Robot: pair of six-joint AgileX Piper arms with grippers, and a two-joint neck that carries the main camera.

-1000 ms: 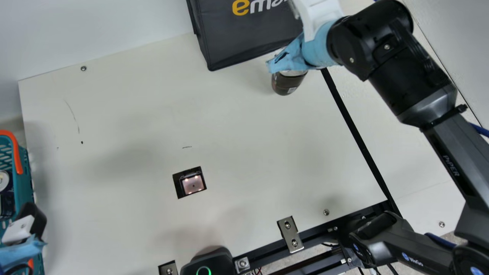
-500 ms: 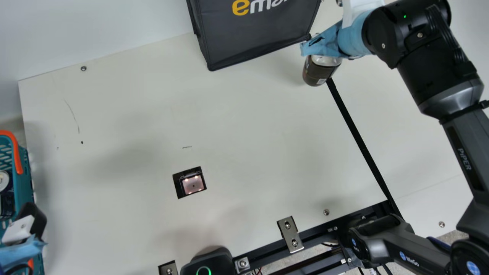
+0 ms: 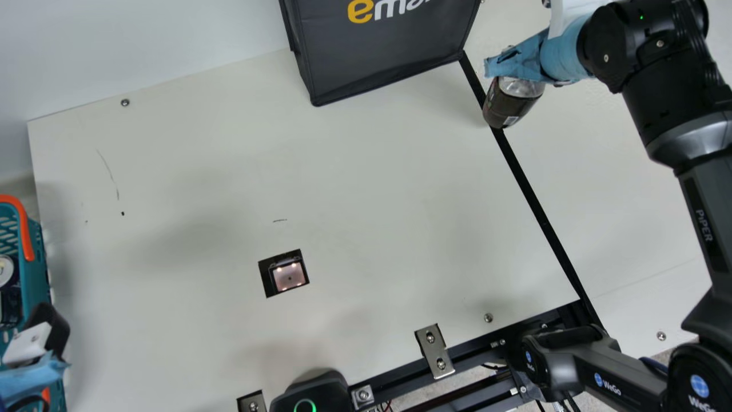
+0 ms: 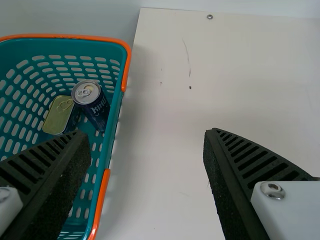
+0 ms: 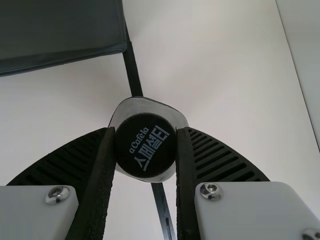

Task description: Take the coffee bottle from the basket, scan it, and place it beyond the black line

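Grasping coffee bottle [image 3: 509, 109] in right claw [image 3: 517, 62], wrapped in creased blue tape. Seen from above in right wrist view: pinching at flat round black cap [image 5: 145, 145], with pale print on top, between ribbed fingers [image 5: 222, 157]. Clear, smooth shoulder below cap, dark brown label around a rounded body. Tilted in main view, overlapping thin straight black line [image 3: 537, 209]; can't tell about contact with cream, matte table [image 3: 200, 143].

Released in left claw [image 3: 34, 375], over by teal basket [image 4: 114, 125] at left edge of main view. Spread wide in left wrist view, with nothing between. Moulded plastic on basket, perforated with rounded slots, trimmed with orange handles [image 4: 129, 62]. Holding dark blue cylindrical can [image 4: 100, 110] with silvery lid, leaning beside flat gold-topped tin [image 4: 59, 116] with rounded corners.

Set into table: square scanner window [image 3: 289, 276], glossy, black-framed, lit pinkish. At far side, near bottle: boxy dark fabric bag [image 3: 383, 57] with stitched edges. At near edge: shiny metal bracket [image 3: 434, 351] on black rail, plus rounded black device [image 3: 320, 395] with glowing green ring.
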